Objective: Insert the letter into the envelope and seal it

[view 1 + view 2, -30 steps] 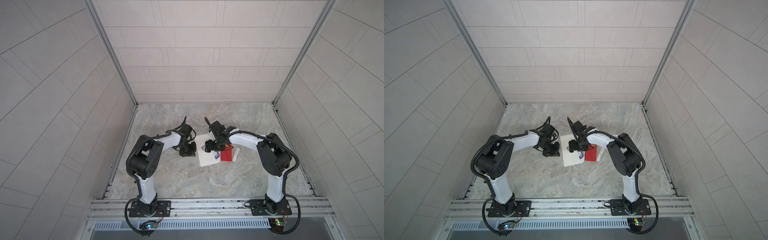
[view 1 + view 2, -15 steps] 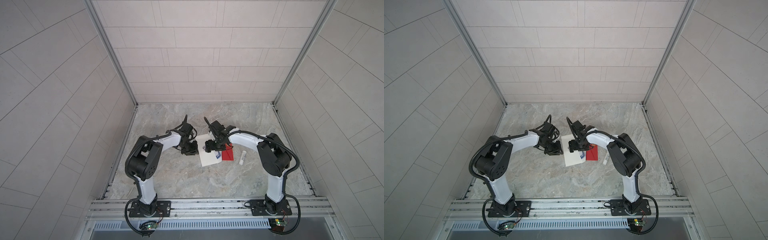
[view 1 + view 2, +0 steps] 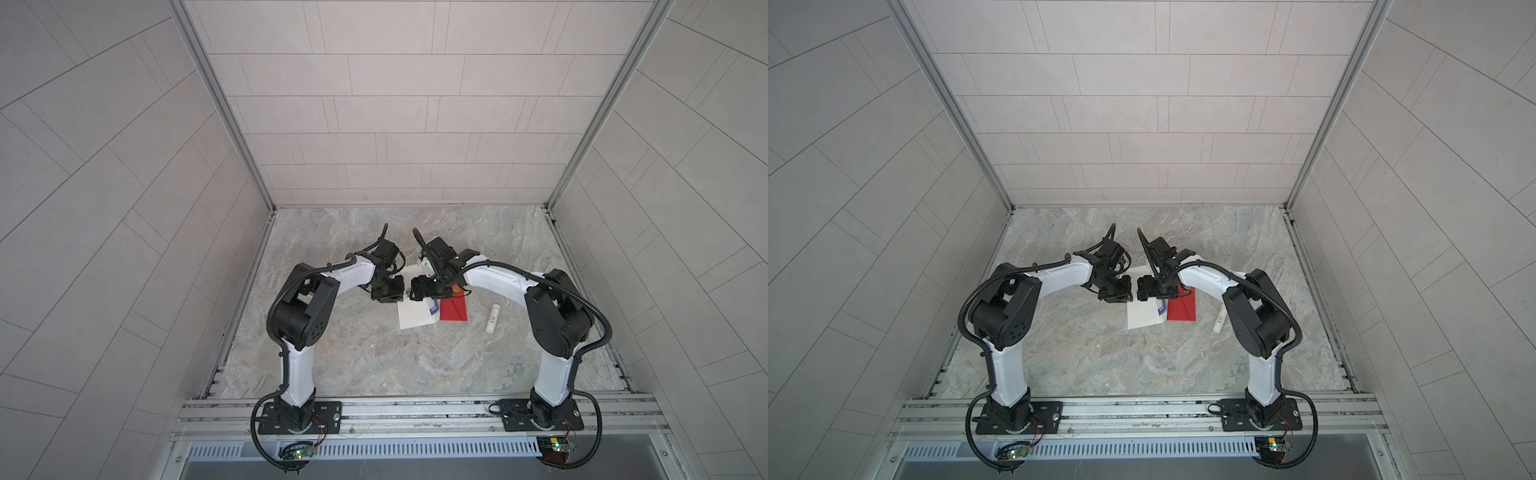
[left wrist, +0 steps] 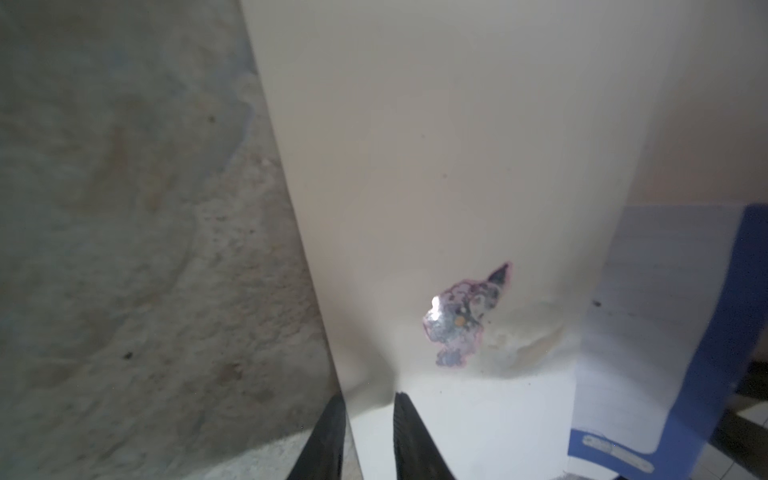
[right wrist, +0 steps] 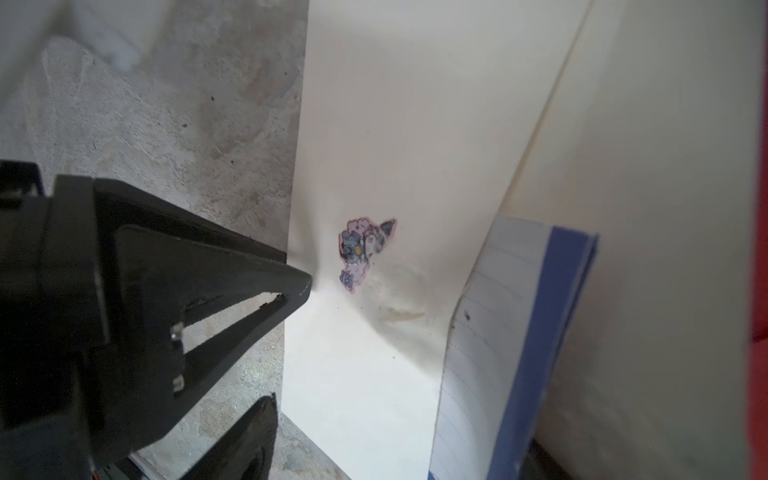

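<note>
- Things around: a white tube [image 3: 492, 318] lies on the grey surface [image 3: 374, 365], on the right arm's side and well apart from the papers. A red sheet [image 3: 454, 309] lies flat, right up against the envelope.
- Envelope: the white envelope [image 3: 411, 316] lies flat near the middle of the surface. It has a small purple sticker [image 4: 465, 316] on it, and the paper is crinkled just beside the sticker.
- Letter: the letter [image 5: 498, 332] has lines and a blue edge. It pokes out from under the envelope's top sheet, on the side by the red sheet.
- In the way: the right gripper [image 3: 417, 291] hangs over the far part of the envelope and hides it in both top views.
- Left arm: it goes up from the rail [image 3: 415, 409], bends at the elbow and reaches in to the middle. The left gripper [image 4: 368, 415] tips down at the envelope's left edge.
- Right arm: it bends the same way from the other side. The two grippers point at each other and are near each other.
- Left jaws: they are a little apart, and the envelope's edge runs between the two tips. The paper puckers there. The view is close and blurry, so I cannot tell if they pinch it.
- Right jaws: they are wide apart and hold nothing.
</note>
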